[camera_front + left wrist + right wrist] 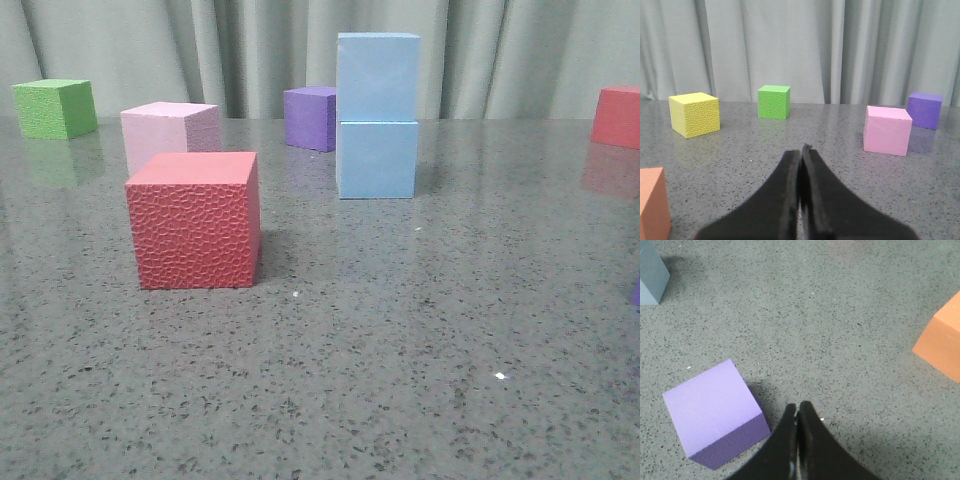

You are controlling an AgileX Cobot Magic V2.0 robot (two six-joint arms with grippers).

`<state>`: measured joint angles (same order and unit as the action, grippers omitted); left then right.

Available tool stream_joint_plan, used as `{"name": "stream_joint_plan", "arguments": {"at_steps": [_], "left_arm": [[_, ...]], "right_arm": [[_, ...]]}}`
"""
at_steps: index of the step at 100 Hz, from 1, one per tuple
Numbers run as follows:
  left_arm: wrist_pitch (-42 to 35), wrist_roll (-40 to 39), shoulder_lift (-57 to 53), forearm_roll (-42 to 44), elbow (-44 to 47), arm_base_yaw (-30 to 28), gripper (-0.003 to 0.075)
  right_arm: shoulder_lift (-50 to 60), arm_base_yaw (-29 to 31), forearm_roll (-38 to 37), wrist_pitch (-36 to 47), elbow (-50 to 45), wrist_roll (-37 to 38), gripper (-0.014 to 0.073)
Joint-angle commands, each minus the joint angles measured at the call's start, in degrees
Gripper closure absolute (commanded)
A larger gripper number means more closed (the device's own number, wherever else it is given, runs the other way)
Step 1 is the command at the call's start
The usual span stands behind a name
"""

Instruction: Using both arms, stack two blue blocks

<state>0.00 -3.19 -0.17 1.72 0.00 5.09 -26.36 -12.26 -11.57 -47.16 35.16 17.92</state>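
The table (400, 400) fills everything in front of me, grey speckled stone with a slight sheen, a curtain (250, 50) hanging behind it. On it, out in the middle toward the back, the two blue blocks sit one on the other: the lower blue block (377, 160) flat on the stone, the upper blue block (377, 76) square on top, edges nearly flush. Looks to me like the stack is made.

Nearest me is a big red block (195, 222) with a pebbled face, a pink block (170, 132) just behind it, a green block (55, 108) far off to the left, a purple block (310, 118) just behind the stack on its left, and another red block (618, 117) at the far right edge.

Neither arm shows in the front view. My left gripper (801, 197) has its fingers pressed together on nothing, looking over a yellow block (694, 114) and the green and pink ones. My right gripper (797, 442) is likewise pinched closed and empty, hanging over bare table beside a lilac block (715, 412), an orange block (942, 340) well apart.

Those blue ones read as matte foam: light, a bit squashy, grippy rather than slick. If I had to take one again, I'd pinch two opposite side faces around mid-height, gently, so the top one doesn't tip.
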Motion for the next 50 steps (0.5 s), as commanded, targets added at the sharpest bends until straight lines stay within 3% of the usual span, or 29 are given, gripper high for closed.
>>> {"name": "stream_joint_plan", "arguments": {"at_steps": [1,50], "left_arm": [[-4.9,-0.46,-1.86,0.15,2.38,0.23,0.0739],[-4.57,-0.46,-1.87,0.24,2.38,0.23,0.0739]], "right_arm": [[-0.11,0.28,-0.95,3.6,1.36,-0.31,0.0715],[-0.11,0.28,-0.95,3.6,1.36,-0.31,0.0715]]}}
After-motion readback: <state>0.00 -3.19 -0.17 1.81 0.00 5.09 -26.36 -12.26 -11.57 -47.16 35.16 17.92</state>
